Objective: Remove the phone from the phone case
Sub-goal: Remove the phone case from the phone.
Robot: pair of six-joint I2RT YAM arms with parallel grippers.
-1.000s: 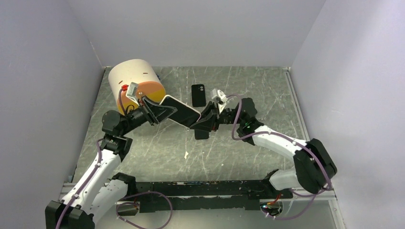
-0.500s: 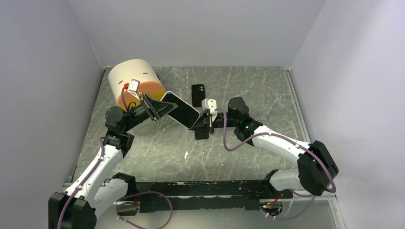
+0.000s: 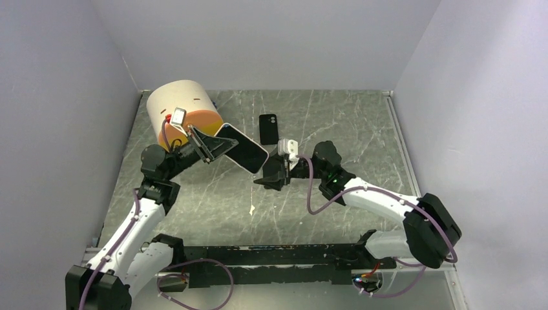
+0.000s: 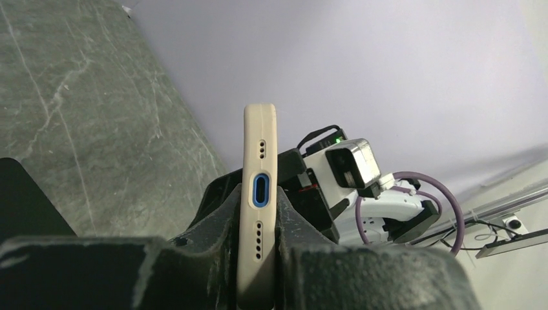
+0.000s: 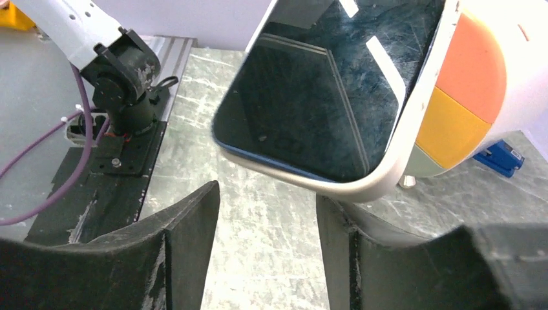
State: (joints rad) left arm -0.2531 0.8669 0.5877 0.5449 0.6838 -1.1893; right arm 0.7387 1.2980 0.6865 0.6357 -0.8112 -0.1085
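Note:
My left gripper [image 3: 216, 146] is shut on a phone in a cream case [image 3: 244, 152] and holds it tilted above the table. In the left wrist view the case's bottom edge with its blue-ringed port [image 4: 260, 191] stands clamped between the fingers [image 4: 304, 226]. My right gripper [image 3: 267, 179] is open and empty, just below and right of the phone's free end. In the right wrist view the dark screen [image 5: 310, 97] and the case's rim [image 5: 381, 177] hang just above and beyond the spread fingers [image 5: 187, 223], not between them.
A second black phone [image 3: 269, 128] lies flat on the table behind the grippers. A big cream and orange round tub [image 3: 183, 110] stands at the back left, right behind the left gripper. A small white scrap [image 3: 251, 209] lies on the table nearer the front.
My right gripper has opened beside the phone's free end and no longer touches it. My left gripper has kept its hold and shifted slightly left.

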